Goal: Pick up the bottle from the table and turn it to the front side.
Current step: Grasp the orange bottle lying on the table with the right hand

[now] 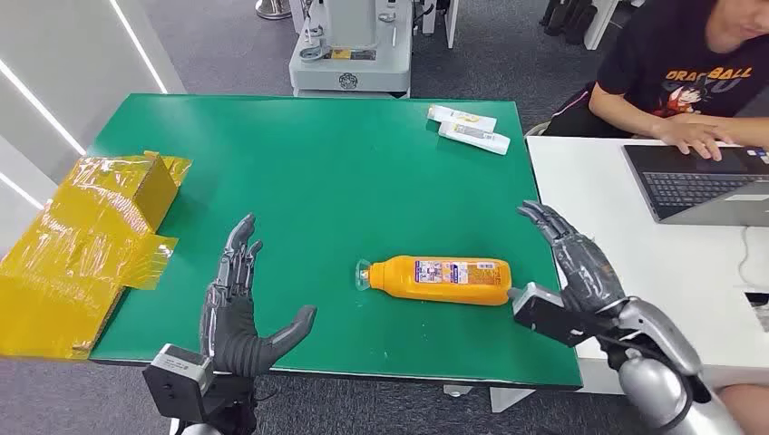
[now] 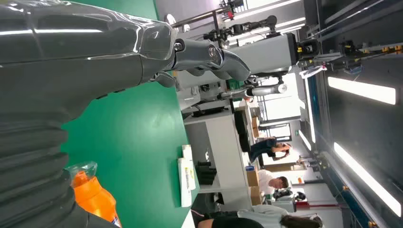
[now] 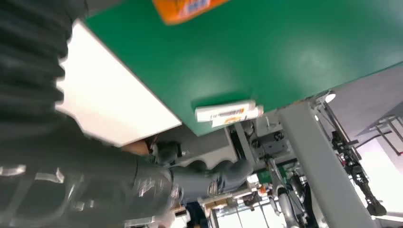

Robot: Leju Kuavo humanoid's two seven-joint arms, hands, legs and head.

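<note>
Orange bottle (image 1: 442,280) lying flat on green table (image 1: 317,172), cap end toward left hand (image 1: 238,313). Right hand (image 1: 571,281) spread, thumb at bottle base, contact apparently unclear. Left hand spread, well apart, holding nothing.

One orange bottle (image 1: 442,279) lying on its side on the green table (image 1: 317,172), between the two hands and just beside the right hand (image 1: 571,281). Two white tubes (image 1: 469,129) side by side, well ahead of the right hand at the table's far edge. One heap of yellow-taped cardboard (image 1: 86,245) outboard of the left hand (image 1: 240,313), on the table's edge. Two robot hands, both with fingers spread and holding nothing. One laptop (image 1: 703,186) on one white table (image 1: 617,217) beyond the right hand. One person (image 1: 689,72) at that laptop. One grey machine base (image 1: 349,63) past the table's far side.
</note>
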